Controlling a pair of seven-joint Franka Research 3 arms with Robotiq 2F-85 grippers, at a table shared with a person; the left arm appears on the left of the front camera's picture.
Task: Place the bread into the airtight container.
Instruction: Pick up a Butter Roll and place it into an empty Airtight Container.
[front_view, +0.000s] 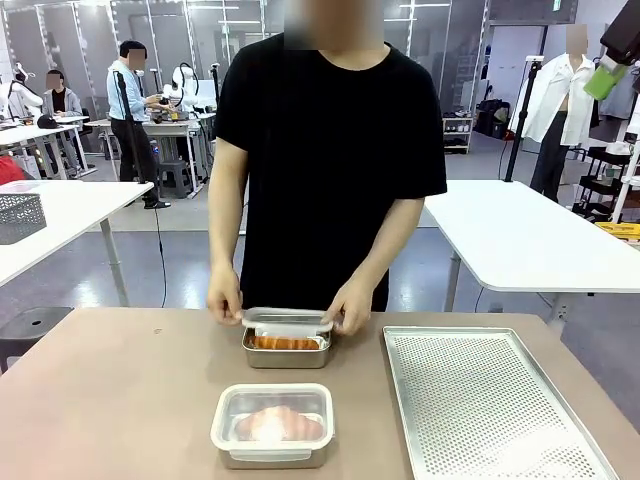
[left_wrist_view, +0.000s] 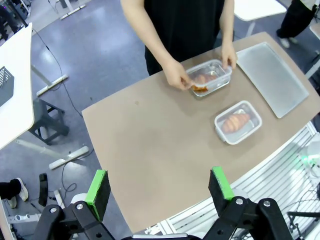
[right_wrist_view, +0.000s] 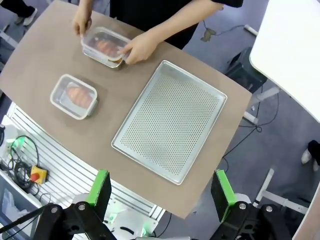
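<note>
Both our grippers hang high above the brown table (front_view: 120, 400) with nothing between their fingers. Our left gripper (left_wrist_view: 160, 192) has its green pads spread wide apart, and our right gripper (right_wrist_view: 162, 192) is spread just as wide, its pads framing the table edge below.

We see two clear containers on the table. The near container (front_view: 272, 425) sits closest to our side with its lid (front_view: 272, 412) on, and a piece of bread (front_view: 280, 424) shows through the lid. The far container (front_view: 286, 350) is at the person's edge of the table. It holds another bread (front_view: 284, 343), orange-brown, lying inside. The person's hands are on it: one hand (front_view: 224, 300) at the left side and the other hand (front_view: 352, 308) at the right side, both touching the far lid (front_view: 287, 320), which rests across the top of that container. We cannot tell whether this lid is pressed fully shut.

A perforated metal tray (front_view: 480, 400) lies beside the containers toward our right, apart from both of them.
</note>
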